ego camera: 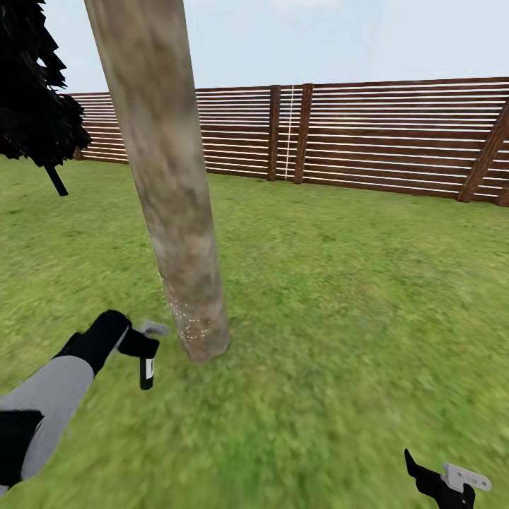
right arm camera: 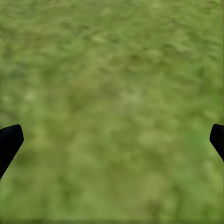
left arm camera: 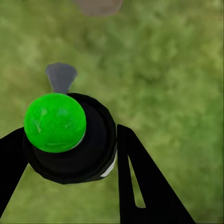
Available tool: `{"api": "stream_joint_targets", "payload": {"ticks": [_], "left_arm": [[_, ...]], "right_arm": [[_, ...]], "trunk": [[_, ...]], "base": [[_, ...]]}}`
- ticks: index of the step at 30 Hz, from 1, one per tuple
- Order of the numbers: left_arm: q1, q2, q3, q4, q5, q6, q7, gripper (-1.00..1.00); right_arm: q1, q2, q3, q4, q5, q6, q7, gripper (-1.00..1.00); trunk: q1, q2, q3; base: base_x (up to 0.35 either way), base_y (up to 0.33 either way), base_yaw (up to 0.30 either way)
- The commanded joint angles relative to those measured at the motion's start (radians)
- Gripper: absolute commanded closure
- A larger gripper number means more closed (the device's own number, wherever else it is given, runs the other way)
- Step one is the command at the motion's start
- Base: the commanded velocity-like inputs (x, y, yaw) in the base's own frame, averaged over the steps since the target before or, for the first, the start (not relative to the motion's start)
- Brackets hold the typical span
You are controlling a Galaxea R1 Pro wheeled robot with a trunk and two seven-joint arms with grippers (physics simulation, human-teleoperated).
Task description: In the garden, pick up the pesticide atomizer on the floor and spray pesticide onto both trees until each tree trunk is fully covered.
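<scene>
Black pesticide atomizer (ego camera: 146, 372), clenched in the left end effector (ego camera: 138, 344), hangs low beside the tree trunk (ego camera: 166, 177) to wet its base; right end effector (ego camera: 445, 482) released.

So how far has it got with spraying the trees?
The pick-up looks done: the left gripper holds the small black bottle off the grass. Spraying is in hand: white specks dot the foot of the pale trunk beside it. Most of that trunk above looks bare. The right gripper hangs open and empty. A second pale trunk isn't visible here, so I can't judge it.
</scene>
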Motion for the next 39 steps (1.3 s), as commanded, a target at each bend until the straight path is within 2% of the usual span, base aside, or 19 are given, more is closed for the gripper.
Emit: {"api": "stream_joint_targets", "payload": {"ticks": [1, 2, 3, 4, 5, 6, 8, 14, 18, 26, 27, 32, 33, 36, 39], "left_arm": [[0.033, -0.025, 0.048, -0.003, 0.072, -0.061, 0.126, 1.00], [0.058, -0.042, 0.063, -0.007, 0.113, -0.087, 0.199, 1.00], [0.072, -0.057, 0.069, -0.005, 0.132, -0.098, 0.237, 1.00], [0.085, -0.077, 0.073, -0.002, 0.156, -0.108, 0.258, 1.00], [0.093, -0.085, 0.073, -0.001, 0.167, -0.118, 0.263, 1.00], [0.119, -0.114, 0.073, -0.007, 0.187, -0.177, 0.276, 1.00], [0.129, -0.127, 0.074, -0.004, 0.193, -0.204, 0.279, 1.00], [0.132, -0.133, 0.076, -0.013, 0.196, -0.215, 0.281, 1.00], [0.132, -0.131, 0.102, -0.016, 0.195, -0.217, 0.282, 1.00], [0.132, -0.136, 0.106, -0.011, 0.198, -0.230, 0.283, 1.00], [0.132, -0.143, 0.106, -0.010, 0.197, -0.236, 0.285, 1.00], [0.132, -0.182, 0.119, -0.006, 0.200, -0.240, 0.385, 1.00], [0.132, -0.183, 0.119, -0.005, 0.209, -0.240, 0.388, 1.00], [0.132, -0.184, 0.118, -0.004, 0.288, -0.245, 0.392, 1.00], [0.133, -0.184, 0.118, -0.001, 0.298, -0.246, 0.392, 1.00]], "right_arm": [[0.000, 0.000, 0.001, 0.000, 0.000, 0.000, 0.001, -1.00], [0.000, 0.000, 0.001, 0.000, 0.000, 0.000, 0.000, -1.00], [0.000, 0.000, 0.001, 0.001, 0.002, 0.000, 0.001, -1.00], [0.000, 0.000, 0.001, 0.001, 0.013, 0.000, 0.001, -1.00], [0.000, 0.000, 0.002, 0.001, 0.022, 0.000, 0.001, -1.00], [0.000, 0.000, 0.002, 0.001, 0.042, 0.000, 0.000, -1.00], [0.000, 0.000, 0.002, 0.001, 0.047, 0.000, 0.000, -1.00], [0.000, 0.002, 0.002, 0.000, 0.050, -0.001, 0.001, -1.00], [0.000, 0.002, 0.000, -0.001, 0.049, -0.001, 0.001, -1.00], [0.000, 0.002, 0.000, -0.002, 0.049, -0.002, -0.001, -1.00], [0.000, 0.002, 0.000, -0.001, 0.049, -0.002, -0.001, -1.00], [0.000, 0.002, 0.000, 0.000, 0.049, -0.002, 0.001, -1.00], [0.000, 0.002, 0.000, 0.000, 0.049, -0.002, 0.001, -1.00], [0.000, 0.002, 0.000, 0.000, 0.049, -0.002, 0.000, -1.00], [0.000, 0.002, 0.000, 0.000, 0.049, -0.002, 0.000, -1.00]], "trunk": [[0.000, 0.000, 0.000], [0.000, 0.000, 0.000], [0.000, 0.000, 0.000], [0.000, 0.000, 0.000], [0.000, 0.000, 0.000], [0.000, 0.000, 0.000], [0.008, -0.014, -0.006], [0.031, -0.056, -0.027], [0.046, -0.084, -0.045], [0.046, -0.084, -0.051], [0.046, -0.084, -0.051], [0.046, -0.084, -0.051], [0.046, -0.084, -0.051], [0.046, -0.084, -0.053], [0.046, -0.084, -0.055]], "base": [[0.000, 0.000, 0.000], [0.000, 0.000, 0.000], [0.000, 0.000, 0.000], [0.000, 0.000, 0.000], [0.000, 0.000, 0.000], [0.000, 0.000, 0.000], [0.000, 0.000, 0.000], [0.000, 0.000, 0.000], [0.000, 0.000, 0.000], [-0.107, -0.037, 0.000], [-0.277, -0.181, 0.000], [-0.228, -0.199, 0.000], [-0.122, -0.203, 0.000], [-0.028, -0.240, 0.125], [-0.002, -0.267, 0.221]]}}
